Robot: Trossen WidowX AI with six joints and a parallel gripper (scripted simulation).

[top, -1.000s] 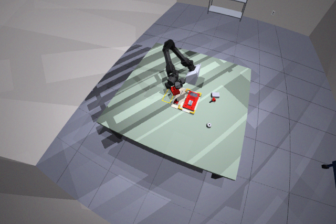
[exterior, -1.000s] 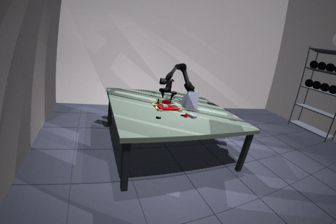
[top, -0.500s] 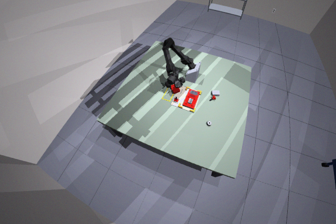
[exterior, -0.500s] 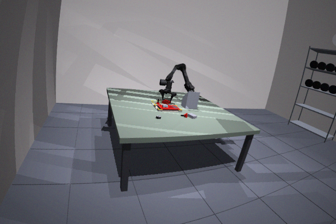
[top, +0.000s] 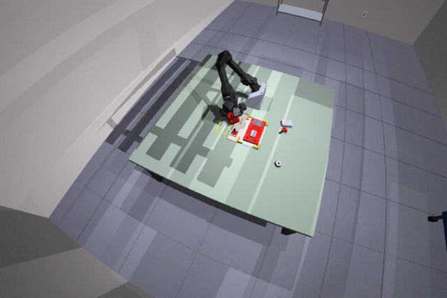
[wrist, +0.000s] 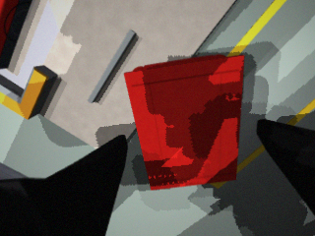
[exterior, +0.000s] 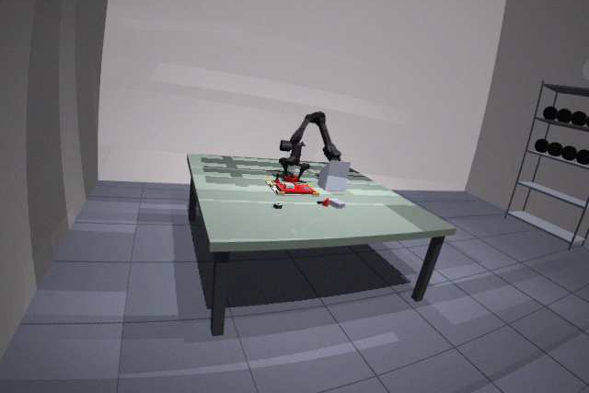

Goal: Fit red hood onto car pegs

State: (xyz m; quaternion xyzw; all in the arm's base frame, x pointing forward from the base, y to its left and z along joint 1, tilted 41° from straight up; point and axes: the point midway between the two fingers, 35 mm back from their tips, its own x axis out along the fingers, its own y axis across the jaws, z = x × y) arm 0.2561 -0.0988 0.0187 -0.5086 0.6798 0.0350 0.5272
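The red hood lies on the table, roof towards the wrist camera, slightly turned in that view. My gripper is open and empty, pointing down, with one black finger on each side of the hood. A gap shows between each finger and the hood in the wrist view; how low the tips are is hard to tell. The red chassis sits in the jig with yellow corners, beside the hood. The light grey engine block is on its deck. The pegs and the hood's holes are too small to make out.
A grey upright panel stands near the arm. A small red part with a black stem lies beside the jig. Beyond the jig are a white block, another red part and a small wheel.
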